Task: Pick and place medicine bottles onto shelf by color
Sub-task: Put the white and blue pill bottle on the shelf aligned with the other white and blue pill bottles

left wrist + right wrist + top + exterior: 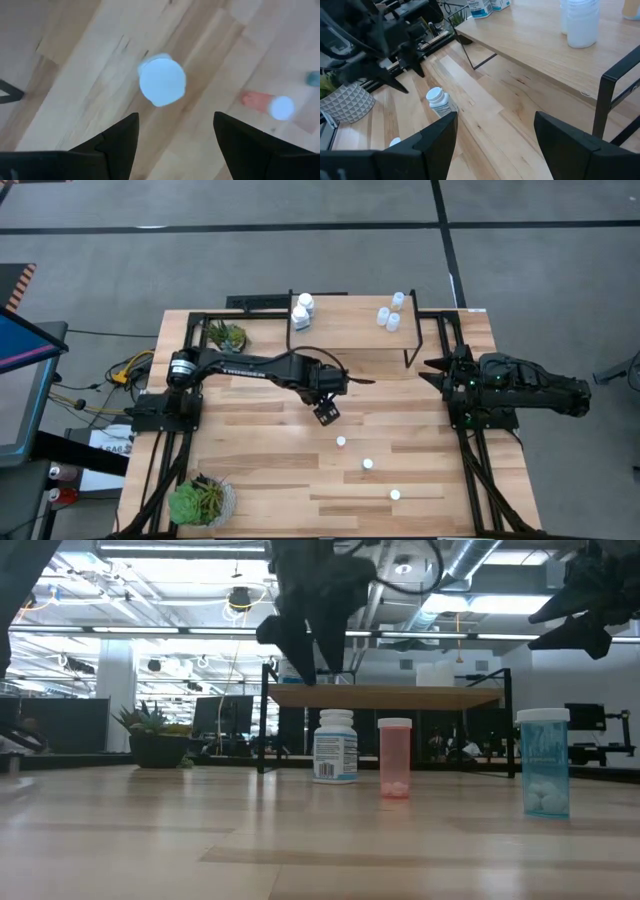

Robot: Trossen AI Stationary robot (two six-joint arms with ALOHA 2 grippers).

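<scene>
Left wrist view: white bottle (162,81) beyond parted jaws (untouched)

A light-wood plank desk (260,470) on a black frame stands on grey carpet (540,270) crossed by dark lines. Two green potted plants sit on it: one (226,335) near the far left corner, the other (200,501), in a pale patterned pot, at the near left corner. Yellow and orange cables (128,370) lie left of the desk, beside a blue-topped stand (22,345).
</scene>
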